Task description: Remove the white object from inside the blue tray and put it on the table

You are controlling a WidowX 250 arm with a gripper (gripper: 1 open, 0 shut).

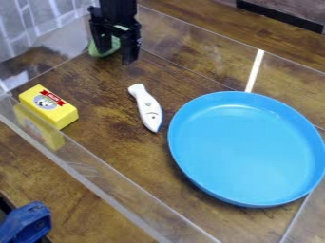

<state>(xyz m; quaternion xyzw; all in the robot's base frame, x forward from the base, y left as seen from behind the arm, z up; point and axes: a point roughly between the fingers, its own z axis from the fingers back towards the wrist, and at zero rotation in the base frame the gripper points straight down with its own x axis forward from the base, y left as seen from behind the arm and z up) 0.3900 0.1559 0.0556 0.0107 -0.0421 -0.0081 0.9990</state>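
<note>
The white object (144, 105) lies on the table (114, 180), just left of the empty blue tray (248, 149). The gripper (110, 47) stands wide, holding nothing, over a green toy (99, 44). Task appears complete; retreat should avoid disturbing either.

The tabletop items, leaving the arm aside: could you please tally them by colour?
Blue: 2, the blue tray and a blue thing at the bottom-left corner
White: 1, the white object
Yellow: 1, the yellow box
Green: 1, the green toy
Total: 5
</note>
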